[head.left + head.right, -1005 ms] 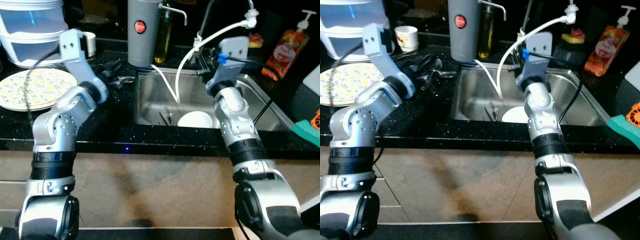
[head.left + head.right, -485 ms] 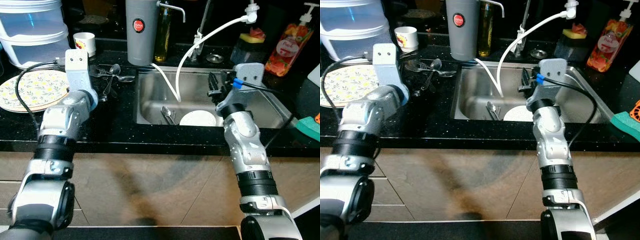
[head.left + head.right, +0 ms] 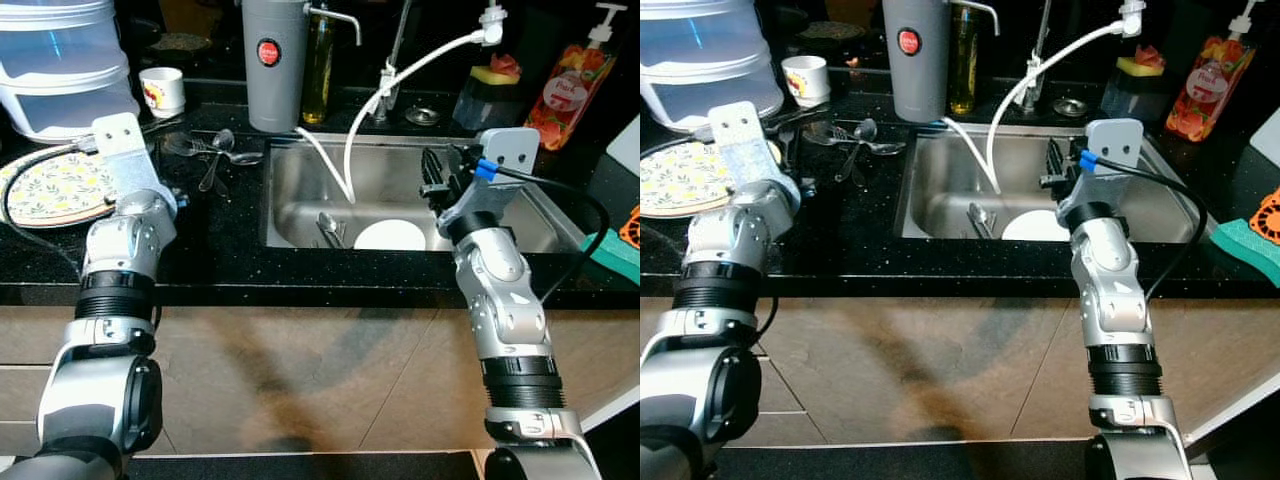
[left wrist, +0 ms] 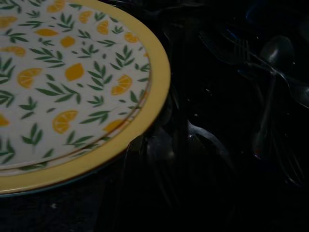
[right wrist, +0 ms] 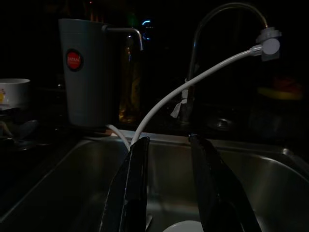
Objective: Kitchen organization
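A yellow-rimmed plate with a lemon pattern (image 3: pixel 45 188) lies on the black counter at the left. My left gripper (image 4: pixel 176 154) hovers beside its right edge; its dim fingers stand apart, open and empty. Loose spoons and forks (image 3: pixel 215 155) lie between the plate and the steel sink (image 3: pixel 300 190). In the sink rest a white dish (image 3: pixel 390 236) and some cutlery (image 3: pixel 328 228). My right gripper (image 5: pixel 168 140) is open and empty above the sink's right half, pointing toward the faucet.
A grey canister (image 3: pixel 272 60) and an oil bottle (image 3: pixel 320 60) stand behind the sink. Clear stacked tubs (image 3: pixel 60 70) and a white cup sit at the back left. A white hose (image 3: pixel 400 85) drops from the faucet into the sink. A red soap bottle (image 3: pixel 565 85) and a green sponge (image 3: pixel 610 255) are at the right.
My left arm has come down toward the plate's edge. My right gripper has drawn away from the faucet to above the sink. The camera also shifted.
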